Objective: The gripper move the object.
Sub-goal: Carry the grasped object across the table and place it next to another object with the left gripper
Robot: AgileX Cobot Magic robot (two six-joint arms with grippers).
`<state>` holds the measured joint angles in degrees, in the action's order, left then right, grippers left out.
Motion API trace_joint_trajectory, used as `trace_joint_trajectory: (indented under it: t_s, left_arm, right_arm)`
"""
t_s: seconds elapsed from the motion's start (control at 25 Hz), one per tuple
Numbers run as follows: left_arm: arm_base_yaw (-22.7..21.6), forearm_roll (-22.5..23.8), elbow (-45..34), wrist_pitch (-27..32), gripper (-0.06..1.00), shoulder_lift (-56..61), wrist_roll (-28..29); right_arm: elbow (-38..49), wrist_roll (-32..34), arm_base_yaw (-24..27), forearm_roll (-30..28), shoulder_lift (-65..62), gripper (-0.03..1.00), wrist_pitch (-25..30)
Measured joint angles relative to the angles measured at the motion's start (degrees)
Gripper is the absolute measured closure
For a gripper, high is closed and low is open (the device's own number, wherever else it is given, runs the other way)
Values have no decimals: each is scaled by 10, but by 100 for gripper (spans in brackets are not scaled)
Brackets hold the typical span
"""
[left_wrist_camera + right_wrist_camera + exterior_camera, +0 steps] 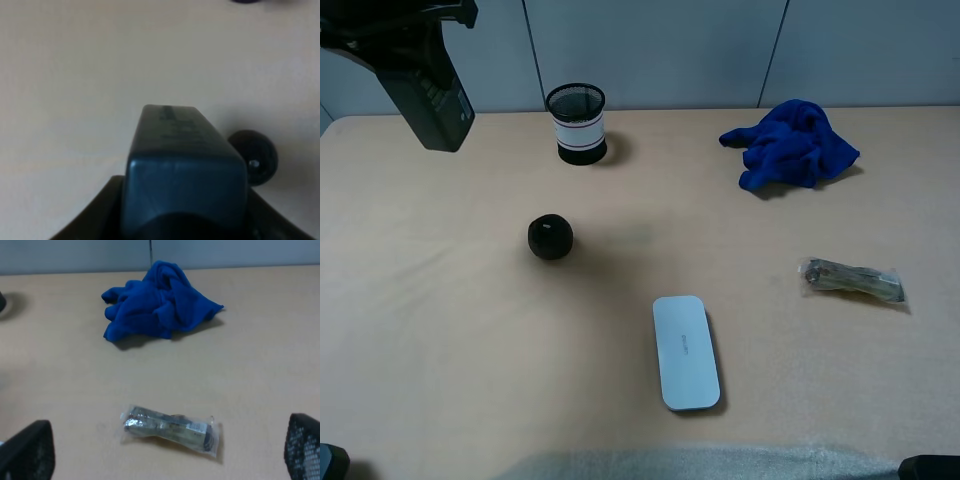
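Beige table (pixel 440 350), mesh cup (pixel 576 124), pincer (pixel 405 30) holding bottle (pixel 432 98)

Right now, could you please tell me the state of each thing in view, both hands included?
dark bottle: held in the air above the table
left hand: shut on the dark bottle
right hand: open, empty
mesh cup: upright
black ball: resting on the table
blue cloth: crumpled
plastic packet: lying flat
white case: lying flat, closed
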<state>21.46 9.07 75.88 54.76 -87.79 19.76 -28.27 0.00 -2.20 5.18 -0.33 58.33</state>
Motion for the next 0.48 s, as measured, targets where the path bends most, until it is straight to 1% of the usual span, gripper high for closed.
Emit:
trace_joint_trajectory:
  t_s: [0.24, 0.48]
  left_arm:
    - [24, 2, 8, -12, 51, -7, 21]
    - [58, 4, 79, -1, 51, -76, 23]
  right_arm:
    - [0, 0, 0, 0, 0, 27, 0]
    - [0, 0, 0, 0, 0, 27, 0]
